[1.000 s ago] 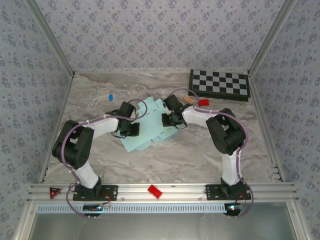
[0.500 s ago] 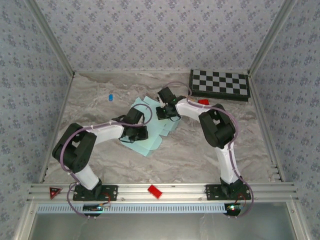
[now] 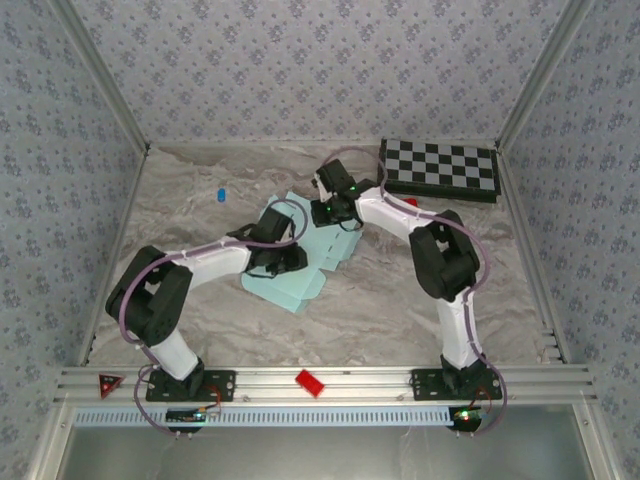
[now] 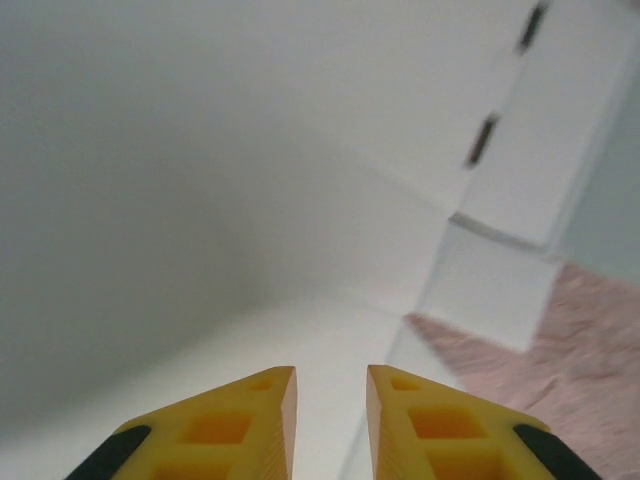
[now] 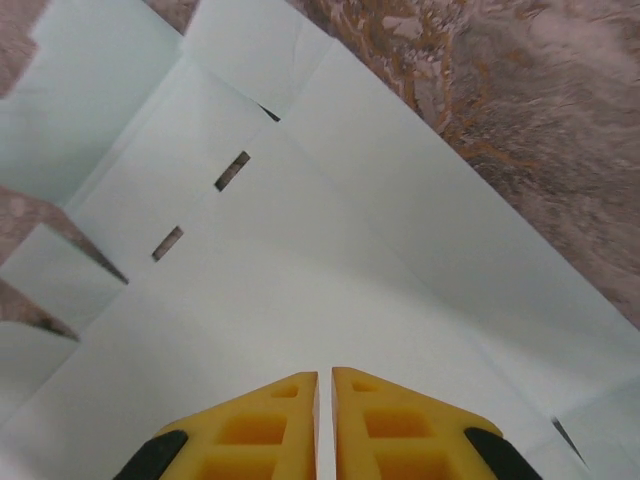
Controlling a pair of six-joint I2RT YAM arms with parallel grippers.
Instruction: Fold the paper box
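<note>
Top view: the paper box point(image 3: 290, 285) lies mid-frame on the tabletop point(image 3: 400, 290), between both arms. Left wrist: the left pincer point(image 4: 331, 375) is released, its tips apart over pale card. Right wrist: the right pincer point(image 5: 325, 378) is clenched over the slotted sheet.

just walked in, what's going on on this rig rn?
Both arms are working on the paper box, a pale blue die-cut sheet lying on the table, not yet formed into a box. The left gripper hovers close over the card with its jaws slightly apart and nothing between them. The right gripper is over the sheet's far side, jaws all but closed. It isn't pinching the card.
</note>
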